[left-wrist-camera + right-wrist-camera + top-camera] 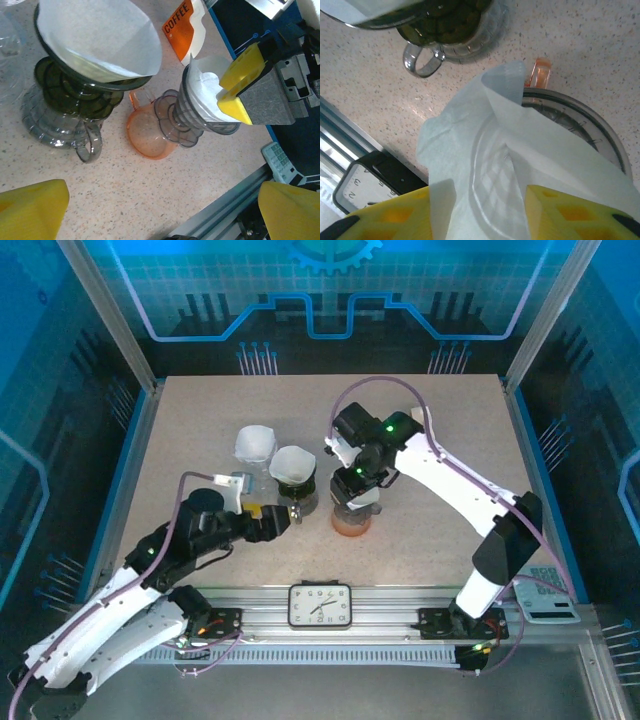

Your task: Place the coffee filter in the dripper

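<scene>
Left gripper (283,519) hangs wide open, holding nothing, to the left of the grey dripper (185,117). A green dripper (297,495), lined with its own white paper, stands just beside the grey dripper, also on its left. The coffee filter (520,150) sits crumpled in the grey dripper, one folded edge rising above its rim. Right gripper (222,91) is directly over the grey dripper, fingers parted either side of that edge.
</scene>
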`<action>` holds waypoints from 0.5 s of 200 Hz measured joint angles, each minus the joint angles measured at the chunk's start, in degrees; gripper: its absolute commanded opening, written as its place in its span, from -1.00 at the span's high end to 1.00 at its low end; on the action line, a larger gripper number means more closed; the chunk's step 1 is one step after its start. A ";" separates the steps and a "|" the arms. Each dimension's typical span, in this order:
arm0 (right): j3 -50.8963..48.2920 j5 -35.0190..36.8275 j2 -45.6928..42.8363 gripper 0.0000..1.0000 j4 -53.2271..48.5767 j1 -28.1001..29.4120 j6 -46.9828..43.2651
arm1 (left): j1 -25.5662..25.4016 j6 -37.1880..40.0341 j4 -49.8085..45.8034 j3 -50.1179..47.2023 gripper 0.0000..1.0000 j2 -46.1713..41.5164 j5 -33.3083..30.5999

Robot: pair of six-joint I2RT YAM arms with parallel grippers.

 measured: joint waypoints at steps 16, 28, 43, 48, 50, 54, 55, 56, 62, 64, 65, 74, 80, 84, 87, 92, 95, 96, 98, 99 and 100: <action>-0.68 0.00 -1.90 -0.06 1.01 -0.24 0.07 | 0.00 -0.20 0.79 1.11 -0.80 1.81 1.05; -1.77 -0.20 -3.82 -0.07 1.86 -0.44 0.04 | 0.00 -0.35 1.33 2.19 -0.72 3.61 2.05; -3.89 -0.39 -6.54 -0.10 3.19 -0.98 0.28 | 0.00 -0.74 1.81 3.72 -0.61 6.23 3.34; -4.66 -0.50 -7.41 -0.11 3.56 -1.25 0.48 | 0.00 -0.79 2.05 4.28 -0.58 7.15 3.78; -5.03 -0.61 -7.91 -0.11 3.78 -1.38 0.52 | 0.00 -0.94 2.19 4.50 -0.57 7.56 3.96; -5.64 -0.76 -8.57 -0.11 4.13 -1.62 0.66 | -0.02 -0.92 2.36 4.94 -0.55 8.24 4.22; -5.90 -0.83 -8.90 -0.11 4.28 -1.75 0.70 | -0.04 -1.09 2.49 5.09 -0.54 8.55 4.31; -6.03 -0.83 -9.03 -0.11 4.42 -1.79 0.72 | -0.07 -1.11 2.51 5.16 -0.53 8.72 4.35; -7.04 -0.90 -10.12 -0.11 5.05 -2.21 0.92 | -0.28 -1.25 2.89 5.92 -0.47 10.03 4.66; -7.37 -0.94 -10.51 -0.11 5.27 -2.40 0.92 | -0.33 -1.20 2.95 6.10 -0.44 10.34 4.74; -7.50 -0.98 -10.64 -0.12 5.35 -2.45 0.94 | -0.39 -1.07 2.95 6.32 -0.43 10.62 4.74; -8.57 -0.92 -11.91 -0.12 5.90 -3.06 1.14 | -0.96 -1.16 3.28 7.41 -0.35 12.41 4.92; -9.05 -0.70 -12.52 -0.12 6.27 -3.43 1.14 | -1.62 -1.05 3.45 8.17 -0.33 13.66 4.92; -9.29 -0.44 -12.83 -0.11 6.47 -3.65 1.14 | -2.16 -1.22 3.67 8.74 -0.33 14.64 4.90; -9.40 -0.11 -13.03 -0.12 6.62 -3.80 1.14 | -2.54 -1.09 3.76 9.14 -0.33 15.23 4.90; -9.46 0.35 -13.18 -0.11 6.75 -4.02 1.11 | -3.19 -1.07 3.80 9.77 -0.32 16.24 4.85; -9.49 0.61 -13.25 -0.11 6.88 -4.22 1.09 | -3.65 -1.07 3.85 10.19 -0.32 16.94 4.87; -9.49 0.66 -13.27 -0.11 6.93 -4.28 1.09 | -3.78 -1.05 3.87 10.27 -0.33 17.14 4.87; -9.55 0.79 -13.31 -0.11 7.13 -4.42 1.09 | -4.11 -1.07 3.87 10.58 -0.32 17.64 4.83; -9.57 0.79 -13.31 -0.11 7.19 -4.46 1.09 | -4.24 -1.05 3.87 10.71 -0.32 17.81 4.85; -9.60 0.85 -13.33 -0.11 7.23 -4.52 1.07 | -4.44 -1.07 3.89 10.91 -0.32 18.12 4.85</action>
